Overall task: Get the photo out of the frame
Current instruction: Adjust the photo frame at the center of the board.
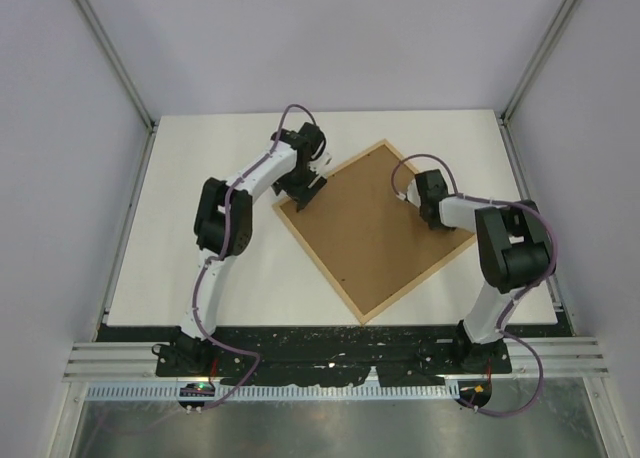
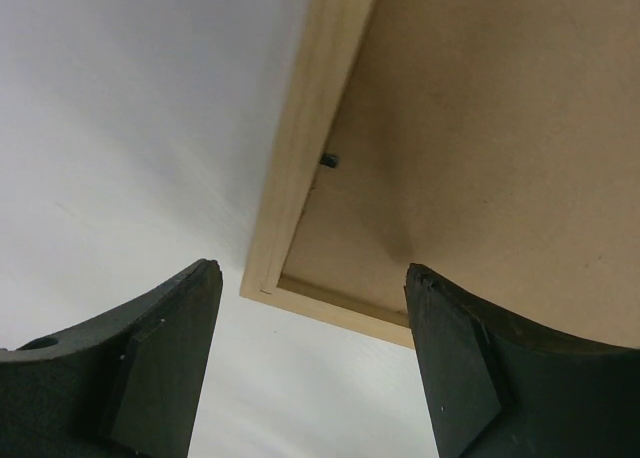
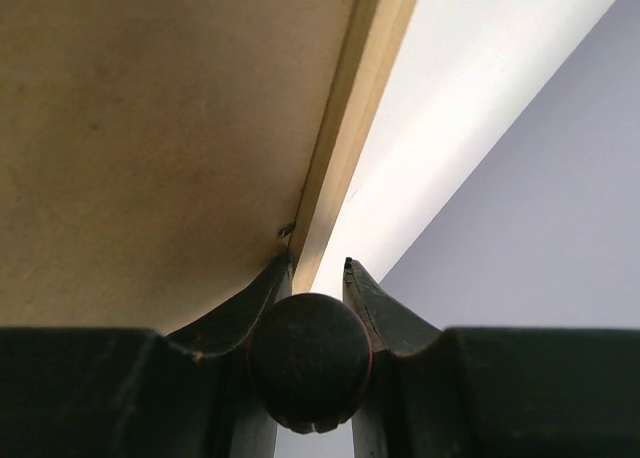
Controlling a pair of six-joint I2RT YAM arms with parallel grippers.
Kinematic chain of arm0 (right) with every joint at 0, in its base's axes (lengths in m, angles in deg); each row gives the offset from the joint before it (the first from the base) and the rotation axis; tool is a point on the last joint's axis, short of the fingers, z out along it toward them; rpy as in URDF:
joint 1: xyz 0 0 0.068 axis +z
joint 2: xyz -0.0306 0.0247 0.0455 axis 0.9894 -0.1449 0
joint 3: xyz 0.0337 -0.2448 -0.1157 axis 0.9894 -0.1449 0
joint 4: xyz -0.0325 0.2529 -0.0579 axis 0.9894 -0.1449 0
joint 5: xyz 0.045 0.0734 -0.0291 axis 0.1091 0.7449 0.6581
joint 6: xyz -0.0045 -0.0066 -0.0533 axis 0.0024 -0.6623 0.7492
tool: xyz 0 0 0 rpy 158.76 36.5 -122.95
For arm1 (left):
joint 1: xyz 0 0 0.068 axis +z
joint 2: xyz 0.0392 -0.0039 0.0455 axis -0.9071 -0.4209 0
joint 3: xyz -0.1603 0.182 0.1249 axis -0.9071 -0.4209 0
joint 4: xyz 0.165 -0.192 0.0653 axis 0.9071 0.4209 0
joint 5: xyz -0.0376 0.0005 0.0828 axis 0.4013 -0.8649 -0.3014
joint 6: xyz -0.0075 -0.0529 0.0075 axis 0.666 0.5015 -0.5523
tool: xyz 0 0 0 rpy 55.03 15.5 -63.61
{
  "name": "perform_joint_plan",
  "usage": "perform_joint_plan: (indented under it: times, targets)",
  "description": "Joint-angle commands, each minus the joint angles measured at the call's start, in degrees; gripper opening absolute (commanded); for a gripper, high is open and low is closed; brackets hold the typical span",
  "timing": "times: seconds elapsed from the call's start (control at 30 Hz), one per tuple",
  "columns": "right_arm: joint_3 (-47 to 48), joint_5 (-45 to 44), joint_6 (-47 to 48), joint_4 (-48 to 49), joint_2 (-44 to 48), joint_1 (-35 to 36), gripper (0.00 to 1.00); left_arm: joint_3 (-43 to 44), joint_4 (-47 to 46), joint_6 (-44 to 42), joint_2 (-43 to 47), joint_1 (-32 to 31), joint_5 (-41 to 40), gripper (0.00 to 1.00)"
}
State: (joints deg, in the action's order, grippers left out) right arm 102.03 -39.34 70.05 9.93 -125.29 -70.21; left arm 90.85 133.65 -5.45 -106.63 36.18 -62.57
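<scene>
The frame (image 1: 375, 228) lies face down on the white table, turned like a diamond, with its brown fibreboard back up and light wood strips round it. The photo is hidden. My left gripper (image 1: 308, 193) is open and empty over the frame's left corner; in the left wrist view (image 2: 312, 270) that corner (image 2: 262, 283) lies between the fingers, and a small dark tab (image 2: 328, 160) sits at the inner edge. My right gripper (image 1: 422, 200) is at the frame's upper right edge, shut on a screwdriver whose dark, red-rimmed round handle end (image 3: 310, 363) shows between the fingers (image 3: 270, 278).
The white table (image 1: 200, 258) stretches left of and in front of the frame. Pale walls with metal posts close in the back and sides. A black strip and aluminium rail run along the near edge by the arm bases (image 1: 330, 363).
</scene>
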Motion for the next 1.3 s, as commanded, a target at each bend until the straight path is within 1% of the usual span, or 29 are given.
perform_joint_plan:
  times: [0.0, 0.1, 0.2, 0.3, 0.5, 0.67, 0.7, 0.8, 0.93, 0.97, 1.1, 1.17, 1.2, 1.27]
  targets:
    - [11.15, 9.52, 1.64, 13.44, -10.1, -1.18, 0.08, -3.61, 0.76, 0.12, 3.64, -0.25, 3.48, 0.78]
    - [19.52, 11.63, 1.82, 15.65, -17.21, -1.18, 0.08, -8.08, 0.06, 0.3, 5.48, -0.43, 4.27, 0.77]
    - [27.25, 12.68, -0.11, 14.26, -20.83, -0.48, 0.08, -13.44, -1.43, 0.74, 8.21, -0.86, 4.97, 0.77]
    - [29.21, 13.83, -1.26, 13.38, -21.1, 0.66, 0.08, -19.41, -2.58, 1.61, 11.02, -1.92, 6.73, 0.76]
    - [32.46, 13.48, -0.91, 12.58, -24.17, 0.67, 0.08, -30.58, -4.51, 2.49, 16.73, -7.45, 10.86, 0.76]
    - [37.55, 13.3, -1.0, 12.32, -28.13, 1.02, 0.08, -33.67, -4.17, 3.29, 19.99, -11.49, 16.65, 0.75]
    - [38.95, 13.21, -1.0, 10.58, -28.48, 1.02, 0.08, -33.67, -4.16, 3.29, 20.6, -12.29, 18.23, 0.75]
    - [40.98, 13.13, -1.17, 9.95, -29.45, 1.8, 0.08, -32.89, -4.43, 2.94, 21.58, -14.92, 22.11, 0.75]
    - [41.43, 13.57, -1.61, 9.07, -28.05, 3.21, 0.08, -30.25, -3.81, 2.85, 20.53, -17.82, 26.94, 0.76]
    - [40.9, 13.57, -1.61, 9.07, -27.61, 3.39, 0.08, -29.81, -3.81, 2.93, 20.09, -18.35, 28.17, 0.78]
    - [37.83, 14.27, -2.4, 8.19, -22.52, 4.27, 0.08, -29.02, -4.34, 3.2, 19.73, -19.15, 31.17, 0.78]
    - [35.9, 15.58, -4.5, 6.44, -15.87, 4.44, 0.08, -29.71, -6.17, 3.55, 21.92, -18.19, 30.21, 0.79]
    - [35.11, 17.24, -6.34, 4.43, -14.0, 4.44, 0.08, -30.41, -7.4, 3.64, 23.93, -17.14, 29.86, 0.79]
    - [32.65, 19.53, -9.15, 1.96, -7.24, 4.36, 0.08, -31.56, -9.34, 4.16, 28.15, -13.98, 29.5, 0.79]
